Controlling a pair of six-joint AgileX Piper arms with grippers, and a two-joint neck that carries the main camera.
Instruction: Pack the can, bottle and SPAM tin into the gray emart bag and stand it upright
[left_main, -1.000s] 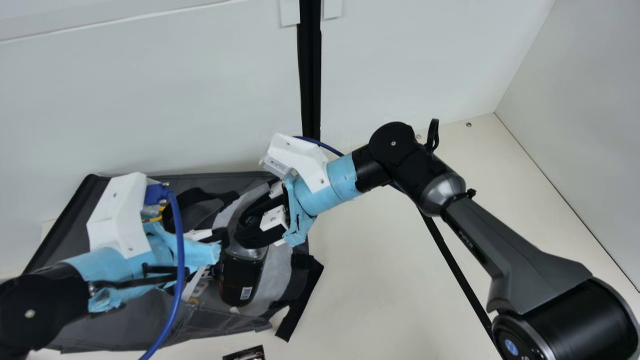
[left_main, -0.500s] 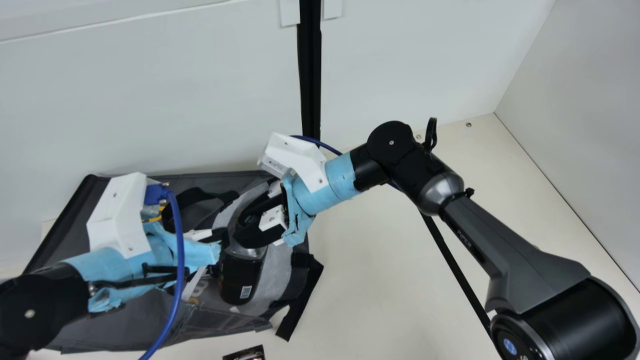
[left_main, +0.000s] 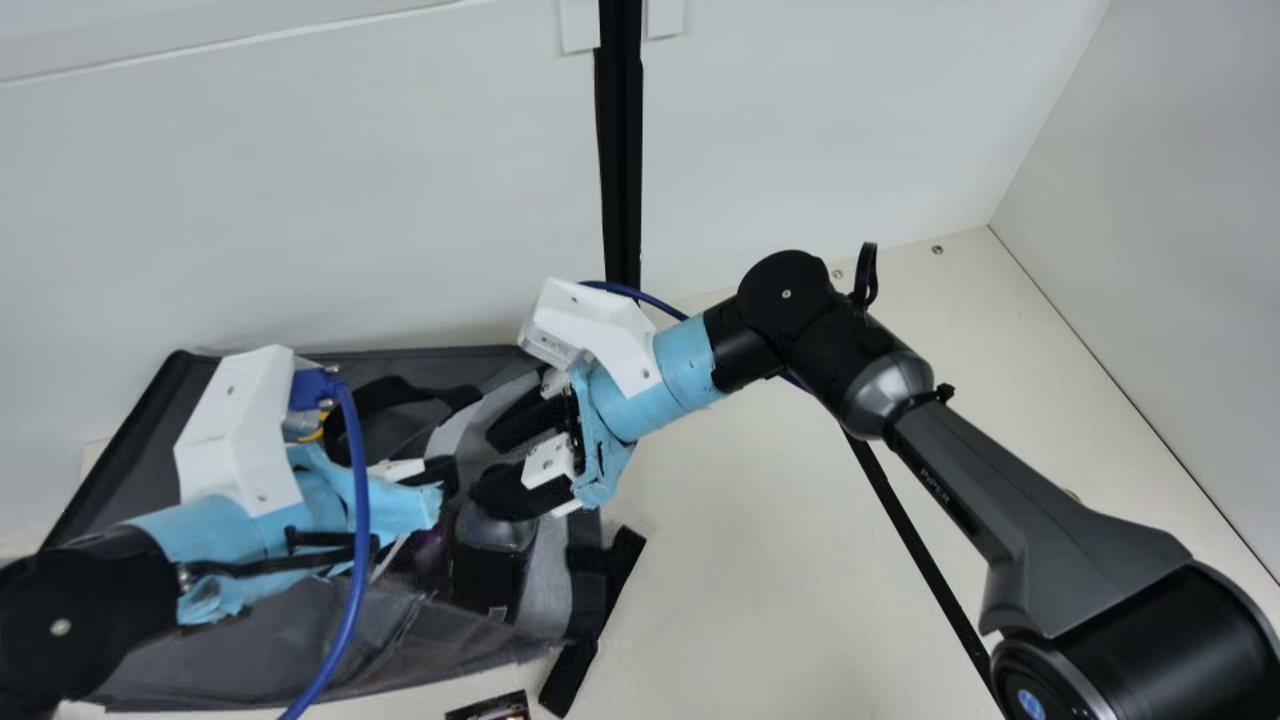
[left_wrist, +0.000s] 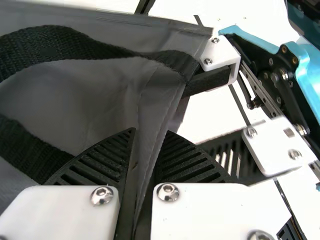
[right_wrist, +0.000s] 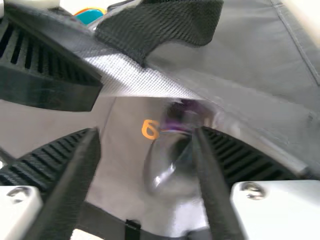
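Inside the gray bag (left_main: 250, 645), a dark container (left_main: 487, 577) shows partly.

Two black robot arms (left_main: 790, 295) with light-blue wrapped wrists (left_main: 650, 395).
White angular plastic housings (left_main: 235, 430) top both wrists; a thick blue cable (left_main: 359, 490) runs from the left one. The right arm has a silver collar (left_main: 886, 390); black ribbed fingers (left_wrist: 97, 165) sit on white blocks (left_wrist: 205, 210) with silver screws (left_wrist: 168, 192).
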